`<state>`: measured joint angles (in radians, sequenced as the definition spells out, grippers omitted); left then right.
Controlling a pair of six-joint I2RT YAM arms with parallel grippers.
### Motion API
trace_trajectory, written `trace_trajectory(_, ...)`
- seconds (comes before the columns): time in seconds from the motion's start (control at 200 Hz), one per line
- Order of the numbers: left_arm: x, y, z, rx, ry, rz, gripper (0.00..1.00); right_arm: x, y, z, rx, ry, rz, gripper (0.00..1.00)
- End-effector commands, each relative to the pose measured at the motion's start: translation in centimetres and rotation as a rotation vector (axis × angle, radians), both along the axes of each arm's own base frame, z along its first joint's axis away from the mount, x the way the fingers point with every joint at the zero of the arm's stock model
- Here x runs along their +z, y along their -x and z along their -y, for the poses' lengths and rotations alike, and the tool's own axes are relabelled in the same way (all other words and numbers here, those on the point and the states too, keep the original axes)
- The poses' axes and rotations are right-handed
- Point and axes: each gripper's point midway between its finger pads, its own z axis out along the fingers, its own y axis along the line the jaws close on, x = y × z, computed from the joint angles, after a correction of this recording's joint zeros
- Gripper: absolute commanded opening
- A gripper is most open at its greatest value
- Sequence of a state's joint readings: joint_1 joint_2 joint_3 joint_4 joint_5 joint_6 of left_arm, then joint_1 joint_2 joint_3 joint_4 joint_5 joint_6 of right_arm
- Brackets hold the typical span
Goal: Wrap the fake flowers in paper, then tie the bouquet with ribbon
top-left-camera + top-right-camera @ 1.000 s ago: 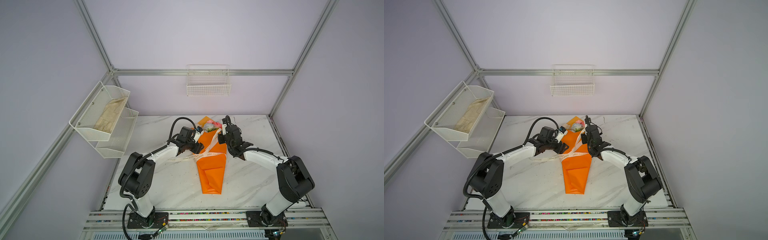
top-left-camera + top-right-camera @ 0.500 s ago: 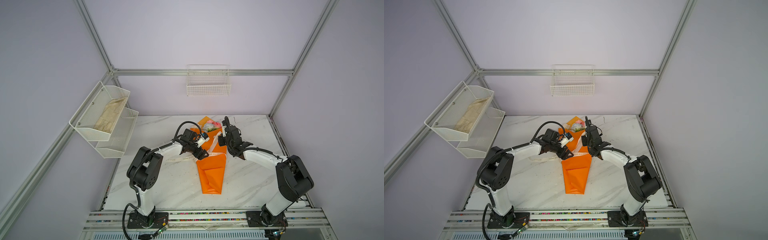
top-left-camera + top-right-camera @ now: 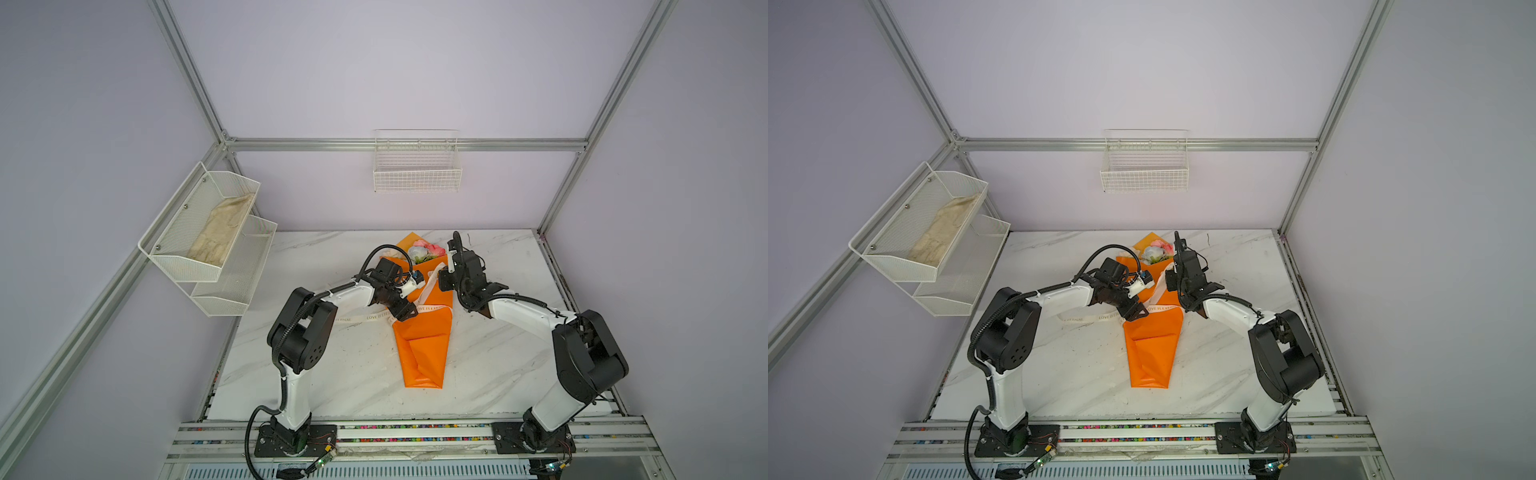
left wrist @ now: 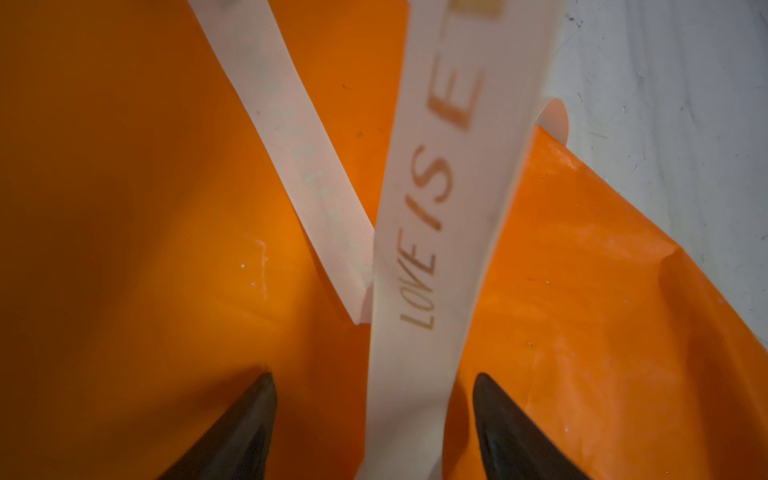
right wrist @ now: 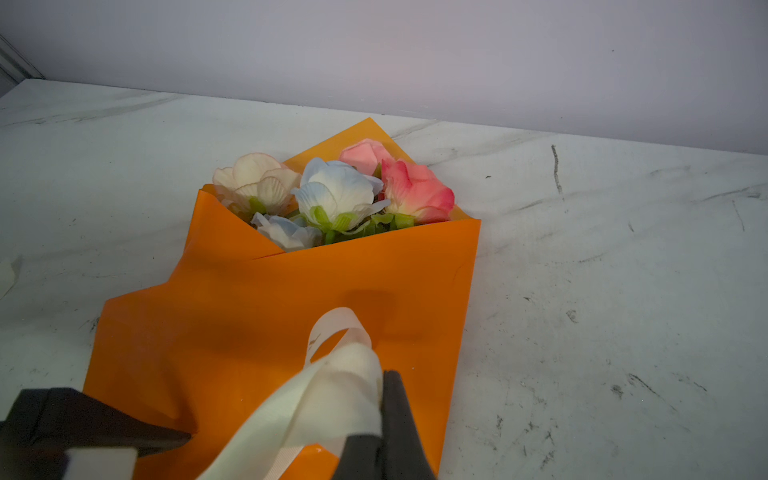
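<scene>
The bouquet of fake flowers (image 3: 424,345) lies on the marble table in orange wrapping paper, its cream, white and pink blooms (image 5: 336,191) pointing at the back wall. A cream ribbon (image 3: 432,308) printed "LOVE IS" crosses the wrapper's middle and trails left on the table. My left gripper (image 4: 374,386) is open low over the wrapper, with one ribbon strand (image 4: 432,232) running between its fingers and touching neither. My right gripper (image 5: 384,395) is shut on a looped ribbon strand above the wrapper. In both top views the left gripper (image 3: 1136,313) and the right gripper (image 3: 1170,282) flank the wrapper.
A white wire basket (image 3: 417,174) hangs on the back wall. A two-tier mesh shelf (image 3: 232,291) on the left wall holds a beige cloth (image 3: 220,237). Bare marble table (image 3: 332,374) surrounds the bouquet, and a rail runs along the front edge.
My left gripper has moved from the wrapper's left edge toward the front, onto the ribbon crossing. The right gripper has kept its place and its hold on the ribbon.
</scene>
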<state>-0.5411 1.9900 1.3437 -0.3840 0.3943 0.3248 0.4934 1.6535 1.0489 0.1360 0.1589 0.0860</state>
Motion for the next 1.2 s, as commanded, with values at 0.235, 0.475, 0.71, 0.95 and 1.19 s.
trace_trajectory(0.235, 2.0, -0.6, 0.8, -0.066, -0.025, 0.063, 0.36, -1.5, 0.4, 1.0, -0.026, -0.019, -0.059, 0.00)
trace_trajectory(0.475, 2.9, -0.5, 0.6, -0.050, -0.042, 0.087, 0.15, -2.2, 0.7, 1.0, -0.014, -0.017, -0.082, 0.00)
trace_trajectory(0.71, 5.2, -0.1, 0.7, -0.027, 0.000, 0.108, 0.01, -3.5, 1.3, -0.5, 0.110, -0.026, -0.146, 0.00)
trace_trajectory(0.95, 7.6, -0.1, 0.7, 0.005, 0.063, 0.169, 0.00, -5.1, 2.9, -3.2, 0.293, -0.045, -0.255, 0.00)
trace_trajectory(1.19, 7.7, -0.3, 0.4, 0.036, 0.062, 0.182, 0.00, -4.4, 5.2, -5.7, 0.455, -0.180, -0.356, 0.00)
